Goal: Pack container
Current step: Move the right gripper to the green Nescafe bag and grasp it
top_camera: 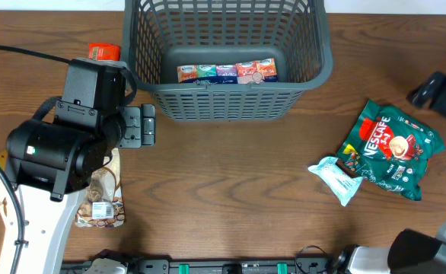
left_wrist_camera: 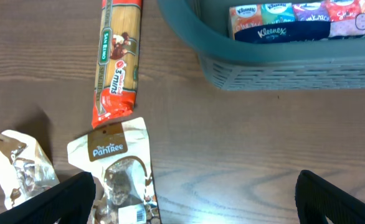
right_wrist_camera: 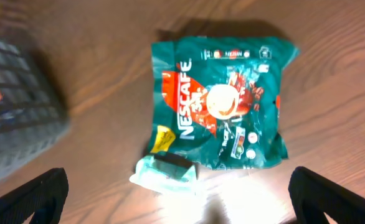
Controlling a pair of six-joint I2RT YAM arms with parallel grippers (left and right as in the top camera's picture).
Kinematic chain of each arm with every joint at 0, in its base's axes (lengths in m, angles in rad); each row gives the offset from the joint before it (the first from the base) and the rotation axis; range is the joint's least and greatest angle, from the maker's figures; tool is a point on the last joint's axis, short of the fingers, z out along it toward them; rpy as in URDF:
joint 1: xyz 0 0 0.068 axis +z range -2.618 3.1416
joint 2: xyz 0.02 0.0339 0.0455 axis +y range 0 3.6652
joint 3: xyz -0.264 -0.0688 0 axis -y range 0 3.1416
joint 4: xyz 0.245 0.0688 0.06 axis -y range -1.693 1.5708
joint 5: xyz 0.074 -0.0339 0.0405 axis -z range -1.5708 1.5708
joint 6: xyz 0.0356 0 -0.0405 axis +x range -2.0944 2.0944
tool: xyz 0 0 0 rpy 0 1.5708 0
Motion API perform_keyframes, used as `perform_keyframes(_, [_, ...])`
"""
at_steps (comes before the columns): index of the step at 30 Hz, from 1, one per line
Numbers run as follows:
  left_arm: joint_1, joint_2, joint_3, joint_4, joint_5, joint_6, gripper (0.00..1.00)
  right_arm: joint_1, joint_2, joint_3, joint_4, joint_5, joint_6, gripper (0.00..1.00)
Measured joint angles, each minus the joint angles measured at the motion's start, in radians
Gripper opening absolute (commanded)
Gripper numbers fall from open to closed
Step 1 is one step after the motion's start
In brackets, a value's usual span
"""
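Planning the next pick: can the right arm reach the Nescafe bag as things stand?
Probably yes: the Nescafe bag lies flat on the table ahead of the open right gripper, nothing covering it.

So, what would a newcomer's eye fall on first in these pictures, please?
The large grey basket at the far edge of the table draws the eye, with a row of colourful tissue packs on its floor. A green coffee bag lies to its right, and on the left a red pasta packet and a beige snack bag lie by the open left gripper.
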Motion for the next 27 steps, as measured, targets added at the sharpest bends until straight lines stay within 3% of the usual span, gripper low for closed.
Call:
perform_keyframes(6, [0.0, 0.0, 0.0, 0.0, 0.0, 0.0, 0.93, -0.087, -0.076, -0.397, 0.204, -0.078, -0.069, 0.99])
perform_keyframes(11, [0.0, 0.0, 0.0, 0.001, 0.0, 0.0, 0.93, -0.218, -0.084, -0.616, 0.347, -0.119, -0.123, 0.99])
perform_keyframes(17, [0.0, 0.0, 0.0, 0.002, 0.0, 0.0, 0.93, -0.307, -0.085, -0.691, 0.447, -0.174, -0.208, 0.99])
perform_keyframes(27, [0.0, 0.0, 0.0, 0.005, 0.0, 0.0, 0.93, -0.334, -0.089, -0.815, 0.684, -0.205, -0.235, 0.99])
